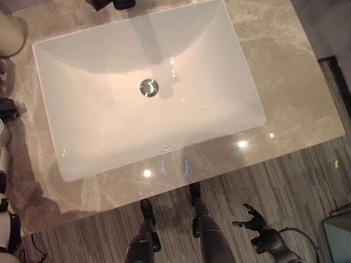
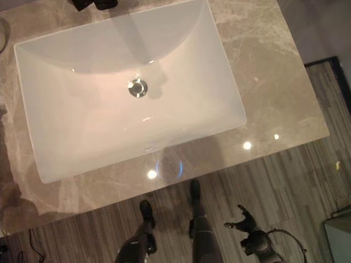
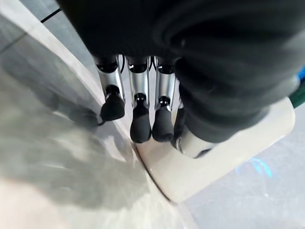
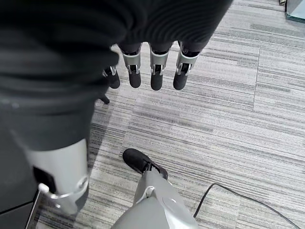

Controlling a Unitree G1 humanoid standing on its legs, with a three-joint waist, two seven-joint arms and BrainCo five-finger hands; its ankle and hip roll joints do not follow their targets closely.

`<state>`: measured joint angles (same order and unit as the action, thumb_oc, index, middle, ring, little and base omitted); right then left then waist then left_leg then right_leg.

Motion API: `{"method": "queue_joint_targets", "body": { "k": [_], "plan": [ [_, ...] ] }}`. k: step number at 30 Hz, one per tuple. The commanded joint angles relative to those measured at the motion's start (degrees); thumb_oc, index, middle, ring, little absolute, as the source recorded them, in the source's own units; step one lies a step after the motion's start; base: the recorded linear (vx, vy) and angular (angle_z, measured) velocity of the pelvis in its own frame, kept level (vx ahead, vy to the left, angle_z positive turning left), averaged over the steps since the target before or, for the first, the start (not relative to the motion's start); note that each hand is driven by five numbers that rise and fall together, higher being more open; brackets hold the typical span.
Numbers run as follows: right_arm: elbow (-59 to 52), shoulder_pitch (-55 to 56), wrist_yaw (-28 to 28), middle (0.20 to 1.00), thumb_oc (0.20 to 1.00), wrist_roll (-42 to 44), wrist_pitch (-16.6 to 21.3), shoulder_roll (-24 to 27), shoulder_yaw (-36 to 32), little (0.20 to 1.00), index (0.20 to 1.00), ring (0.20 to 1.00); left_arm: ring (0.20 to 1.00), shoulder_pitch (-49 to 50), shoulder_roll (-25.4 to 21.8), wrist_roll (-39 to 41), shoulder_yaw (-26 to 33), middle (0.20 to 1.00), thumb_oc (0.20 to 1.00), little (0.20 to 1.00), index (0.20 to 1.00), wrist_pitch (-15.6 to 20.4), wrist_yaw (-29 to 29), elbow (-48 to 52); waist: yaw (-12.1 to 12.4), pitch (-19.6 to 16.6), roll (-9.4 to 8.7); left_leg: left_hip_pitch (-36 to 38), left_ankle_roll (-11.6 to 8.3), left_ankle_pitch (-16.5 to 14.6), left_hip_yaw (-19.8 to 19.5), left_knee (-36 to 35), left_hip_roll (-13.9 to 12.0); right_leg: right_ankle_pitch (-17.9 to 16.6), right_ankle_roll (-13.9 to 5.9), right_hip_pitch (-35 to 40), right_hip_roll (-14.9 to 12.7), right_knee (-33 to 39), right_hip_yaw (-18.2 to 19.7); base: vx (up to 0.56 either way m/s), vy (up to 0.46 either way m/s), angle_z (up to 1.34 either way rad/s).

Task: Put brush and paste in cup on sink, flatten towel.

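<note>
A cream, round-edged object (image 3: pixel 224 162), perhaps the cup, rests on the marble counter right behind my left hand's fingers (image 3: pixel 140 121). Those fingers are curled nearly shut with their dark tips just over the counter, holding nothing. A beige rounded thing (image 1: pixel 7 33) stands at the counter's far left back corner; I cannot tell whether it is the same object. My right hand (image 1: pixel 253 222) hangs low over the striped floor, in front of the counter and to the right. Its fingers (image 4: pixel 156 71) are straight and empty.
A white rectangular basin (image 1: pixel 236 82) with a metal drain (image 1: pixel 148 87) takes up most of the grey marble counter (image 1: pixel 285 93). A dark tap base (image 1: pixel 112 3) sits behind it. A pale box (image 1: pixel 339 234) stands on the floor at the lower right.
</note>
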<state>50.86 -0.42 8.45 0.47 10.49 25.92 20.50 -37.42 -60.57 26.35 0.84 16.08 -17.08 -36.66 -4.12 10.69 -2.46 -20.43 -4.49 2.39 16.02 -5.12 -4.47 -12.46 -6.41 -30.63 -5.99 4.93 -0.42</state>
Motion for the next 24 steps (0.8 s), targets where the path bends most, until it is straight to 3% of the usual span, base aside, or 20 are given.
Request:
{"method": "queue_joint_targets", "body": {
  "k": [1,9,24],
  "plan": [
    [1.21,-1.58,-0.03,1.000,1.000,1.43,0.82,0.80,-0.01,1.000,1.000,1.000,0.200,3.14,-0.70,-3.22,-1.72,0.200,0.200,0.200,0.200,-0.13,-0.67,-1.59,-1.00,1.75,0.37,-2.14,2.09,0.23,-3.09,4.67,2.94,3.32,-2.55,7.94,-0.41,0.07,0.51,0.00,0.000,0.00],
    [1.01,-1.76,-0.67,1.000,1.000,0.99,0.85,1.38,-0.65,1.000,1.000,1.000,0.200,5.90,-3.09,-5.57,4.13,0.200,0.200,0.200,0.200,-1.30,-3.05,-3.33,-0.74,1.76,-0.09,-2.65,2.01,-0.01,-2.59,5.11,2.79,3.13,-2.63,7.77,-0.40,0.07,-0.37,0.00,0.000,0.00],
    [1.64,-2.49,-1.03,1.000,1.000,2.02,0.99,1.14,2.43,1.000,1.000,1.000,0.200,-12.49,-5.26,-4.41,-6.53,0.200,0.200,0.200,0.200,-3.46,-5.59,-17.14,-1.87,2.42,-1.11,-4.13,1.91,0.57,-2.31,5.17,2.35,2.53,-2.91,6.31,-0.24,0.07,0.03,0.00,0.000,0.00]
  ]
}}
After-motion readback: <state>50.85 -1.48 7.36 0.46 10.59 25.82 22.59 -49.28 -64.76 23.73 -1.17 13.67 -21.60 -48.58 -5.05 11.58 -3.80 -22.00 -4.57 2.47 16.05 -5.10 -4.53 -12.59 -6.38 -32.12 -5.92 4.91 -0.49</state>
